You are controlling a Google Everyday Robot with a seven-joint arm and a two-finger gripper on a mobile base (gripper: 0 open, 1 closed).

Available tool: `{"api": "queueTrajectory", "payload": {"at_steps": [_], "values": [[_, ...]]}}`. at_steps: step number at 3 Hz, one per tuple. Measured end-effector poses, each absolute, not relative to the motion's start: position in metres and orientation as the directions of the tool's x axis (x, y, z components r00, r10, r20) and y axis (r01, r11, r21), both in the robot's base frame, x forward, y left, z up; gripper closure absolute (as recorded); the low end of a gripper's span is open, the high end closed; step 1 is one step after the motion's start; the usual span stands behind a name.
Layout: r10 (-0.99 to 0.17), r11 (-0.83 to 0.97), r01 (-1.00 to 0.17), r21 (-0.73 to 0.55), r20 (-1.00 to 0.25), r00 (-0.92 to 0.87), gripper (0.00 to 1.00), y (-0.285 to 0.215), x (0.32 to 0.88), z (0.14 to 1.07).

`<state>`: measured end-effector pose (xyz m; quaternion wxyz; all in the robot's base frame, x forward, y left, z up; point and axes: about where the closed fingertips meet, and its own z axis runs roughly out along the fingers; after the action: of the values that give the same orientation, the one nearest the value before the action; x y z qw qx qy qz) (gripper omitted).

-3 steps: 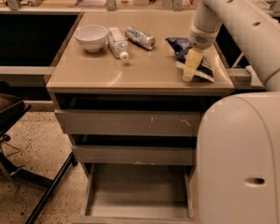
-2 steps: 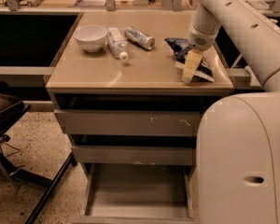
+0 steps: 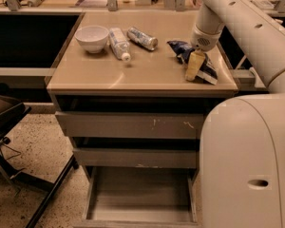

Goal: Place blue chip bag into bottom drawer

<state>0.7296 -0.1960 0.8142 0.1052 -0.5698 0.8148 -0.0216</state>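
Note:
The blue chip bag (image 3: 180, 48) lies crumpled on the tan cabinet top (image 3: 133, 72), near its right edge. My gripper (image 3: 193, 66) hangs from the white arm and points down onto the middle of the bag, touching it and hiding part of it. The bottom drawer (image 3: 140, 194) is pulled open below the two shut grey drawers. It is a shallow grey tray with a bare floor.
A white bowl (image 3: 91, 36), a white tube-like bottle (image 3: 119, 43) and a silver can (image 3: 142, 38) lie at the back of the cabinet top. My white body (image 3: 249, 165) stands right of the drawers. A dark chair frame (image 3: 12, 122) stands on the left over speckled floor.

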Motion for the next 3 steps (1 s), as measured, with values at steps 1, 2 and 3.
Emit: {"api": "queueTrajectory", "payload": {"at_steps": [1, 2, 3], "values": [[-0.933, 0.35, -0.924, -0.155, -0.147, -0.329, 0.66, -0.196, 0.73, 0.814], [-0.933, 0.35, -0.924, -0.155, -0.147, -0.329, 0.89, -0.196, 0.73, 0.817], [-0.886, 0.455, -0.861, -0.228, -0.213, -0.412, 1.0, -0.231, 0.713, 0.847]]}}
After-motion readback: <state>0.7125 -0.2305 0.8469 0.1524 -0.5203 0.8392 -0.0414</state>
